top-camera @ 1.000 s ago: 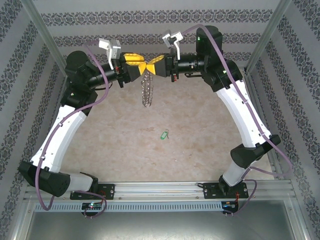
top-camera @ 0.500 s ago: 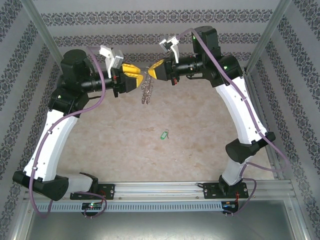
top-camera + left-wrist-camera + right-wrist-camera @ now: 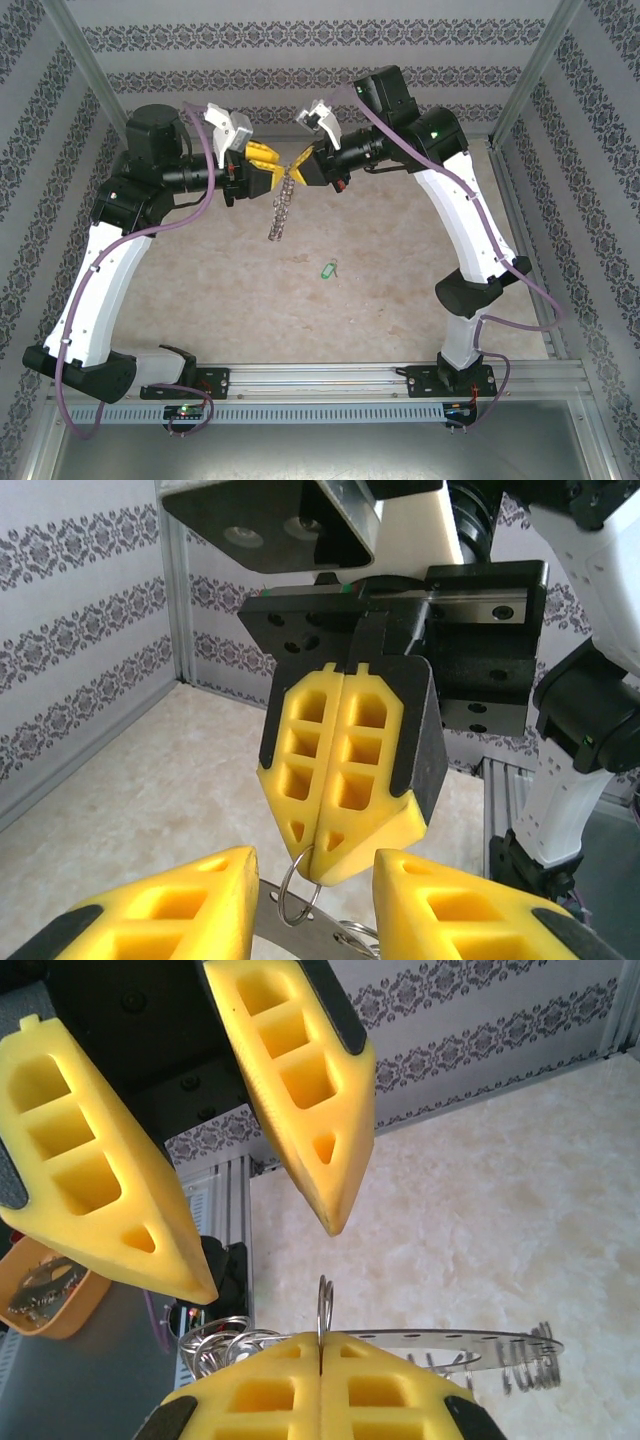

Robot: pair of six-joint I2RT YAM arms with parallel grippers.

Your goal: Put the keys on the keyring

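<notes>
Keyring (image 3: 281, 205) gleams: flat bare metal, its small rings polished wire. Right claw (image 3: 318, 868) pads (image 3: 345, 750) are matt yellow plastic, moulded with pockets. Key (image 3: 327, 269) head looks green plastic. Bench (image 3: 400, 290) is smooth, dull, mottled beige.

Robot lab test cell, not a home. An aluminium-profile frame (image 3: 562, 25) boxes in a marble-look tabletop (image 3: 380, 300), and the walls are panels of printed damask-stripe paper (image 3: 300, 38). The left arm (image 3: 100, 290) and right arm (image 3: 470, 225) are bolted to a slotted rail (image 3: 330, 378) at the near edge, with small circuit boards (image 3: 185, 412) exposed beneath.
</notes>
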